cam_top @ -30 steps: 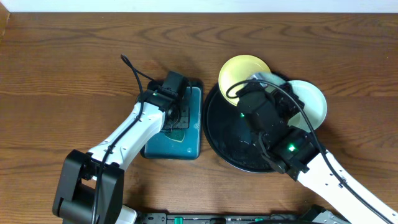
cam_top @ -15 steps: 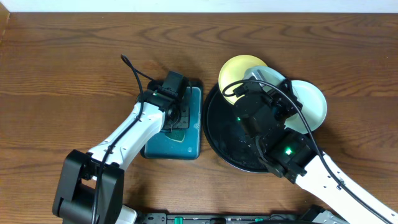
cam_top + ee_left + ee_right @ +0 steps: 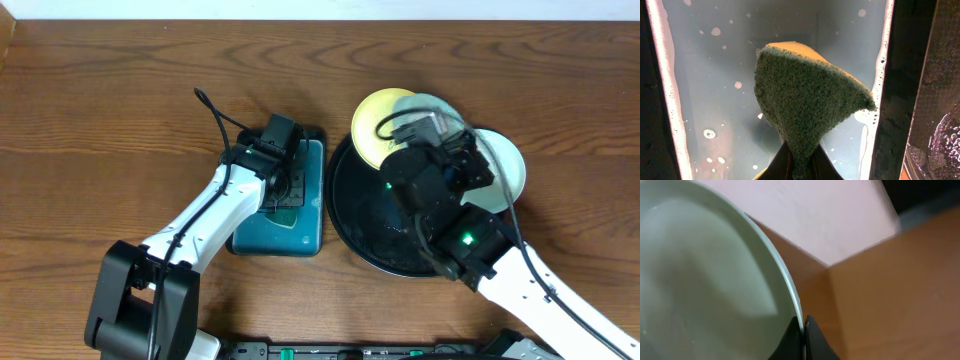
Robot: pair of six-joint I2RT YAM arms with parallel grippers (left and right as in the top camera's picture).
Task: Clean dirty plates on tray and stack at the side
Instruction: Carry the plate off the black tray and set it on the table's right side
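The end effector pinches a sponge over teal tray.

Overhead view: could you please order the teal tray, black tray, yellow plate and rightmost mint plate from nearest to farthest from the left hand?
1. teal tray, directly under the left hand
2. black tray, just to its right
3. yellow plate, up and right
4. rightmost mint plate, far right

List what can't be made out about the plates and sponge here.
Overhead: right arm covers centres of held mint plate and right-hand mint plate; smears unknowable.
Right wrist: blurred; that plate cut off by frame edges.
Left wrist: left gripper cut off below sponge.
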